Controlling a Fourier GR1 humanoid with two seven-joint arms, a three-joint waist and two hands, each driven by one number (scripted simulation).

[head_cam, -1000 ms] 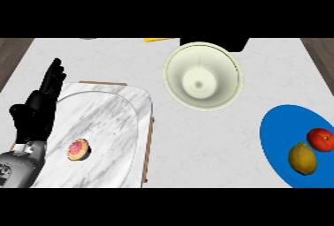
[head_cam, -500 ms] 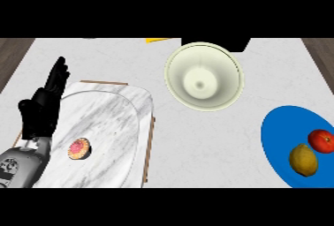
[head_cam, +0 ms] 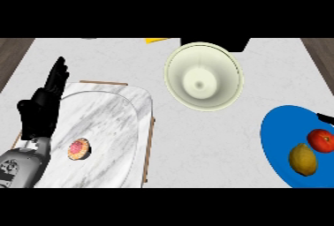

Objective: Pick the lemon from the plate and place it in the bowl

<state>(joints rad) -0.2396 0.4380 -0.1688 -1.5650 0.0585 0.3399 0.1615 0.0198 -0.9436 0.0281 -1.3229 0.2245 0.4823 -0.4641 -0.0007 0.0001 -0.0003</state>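
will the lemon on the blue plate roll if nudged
Likely: the lemon looks oval and smooth, lying on the flat blue plate, so a nudge could roll it. The red fruit close beside it might stop it that way.

The pale, faintly veined stone table (head_cam: 195,141) carries three large things. A white marble tray (head_cam: 111,119) with a thin wooden rim lies at the left. A cream round bowl (head_cam: 225,62) stands near the far middle, and a round blue plate (head_cam: 277,137) lies at the right edge. A small yellow piece (head_cam: 157,39) sits at the far edge.
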